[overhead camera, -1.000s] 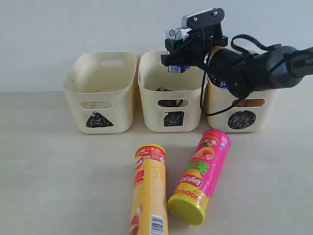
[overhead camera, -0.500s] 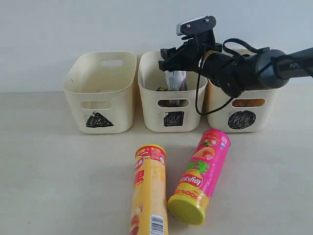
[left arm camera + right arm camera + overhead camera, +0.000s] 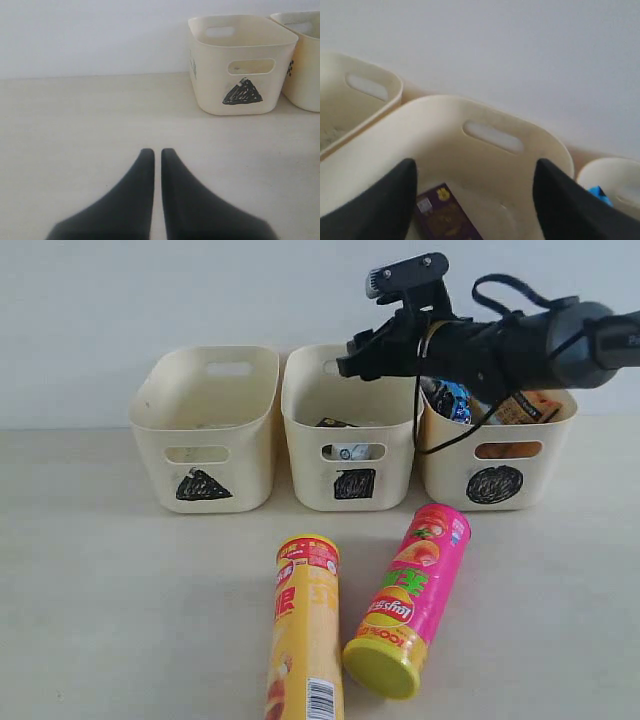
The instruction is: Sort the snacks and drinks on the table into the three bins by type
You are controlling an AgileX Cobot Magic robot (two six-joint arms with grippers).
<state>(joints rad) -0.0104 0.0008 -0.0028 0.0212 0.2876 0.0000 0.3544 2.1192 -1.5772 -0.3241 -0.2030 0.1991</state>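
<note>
**Both cartons lie in the square bin; the tubes are on the table**

The pale beige table [image 3: 120,590] carries three cream bins in a row at its far edge. The triangle bin [image 3: 240,440] stands on the left. The square bin [image 3: 310,440] in the middle holds both drinks: the dark purple carton [image 3: 445,217] lies on its floor, and the white and blue carton [image 3: 352,451] shows through the front handle slot. The circle bin [image 3: 445,475] on the right holds the two crinkly bags, the orange bag [image 3: 525,408] and the blue bag [image 3: 452,400], both poking above the rim.

In front of the bins the yellow chip tube [image 3: 305,630] and the pink chip tube [image 3: 415,600] lie on their sides, just beside each other at their near ends.

The right gripper [image 3: 475,167] hangs above the square bin, its jaws spread wide with nothing between them. The left gripper [image 3: 157,156] sits well above bare table near the triangle bin, its jaws pressed almost together and empty.

A second ago the right gripper held the white and blue carton over the square bin. Half a second ago the carton was dropping inside. Now it rests there, and the gripper is higher. The tubes and bins have not moved.
</note>
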